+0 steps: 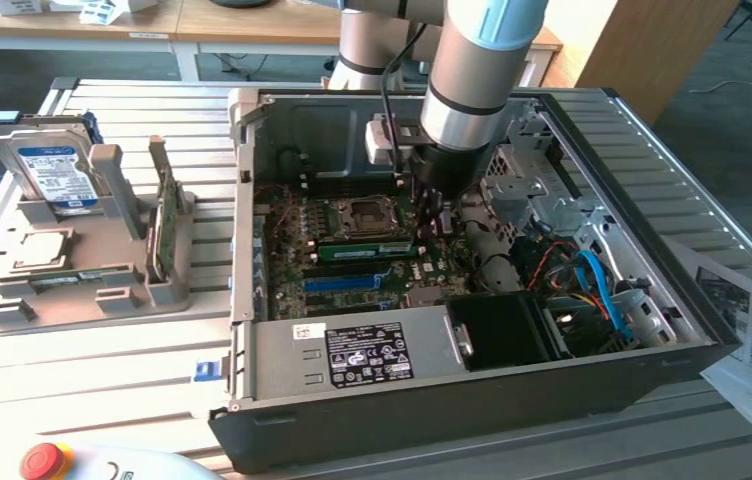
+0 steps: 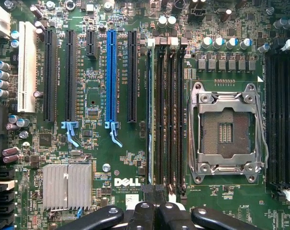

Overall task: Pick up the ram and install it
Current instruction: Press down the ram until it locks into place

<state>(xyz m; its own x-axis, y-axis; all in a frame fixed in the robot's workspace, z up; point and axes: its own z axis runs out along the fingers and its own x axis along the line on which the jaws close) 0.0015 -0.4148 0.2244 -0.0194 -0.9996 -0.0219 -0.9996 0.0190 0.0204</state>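
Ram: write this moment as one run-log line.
claw: shut, over motherboard | ram: in memory slot beside CPU socket | grip on ram: cannot tell

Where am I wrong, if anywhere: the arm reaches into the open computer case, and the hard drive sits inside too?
The hard drive stands outside the computer case, in a grey holder on the exterior view's left. The arm does reach in.

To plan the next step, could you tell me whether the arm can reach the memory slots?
Probably yes: the case is open and the arm hangs over the memory slots, nothing covering them.
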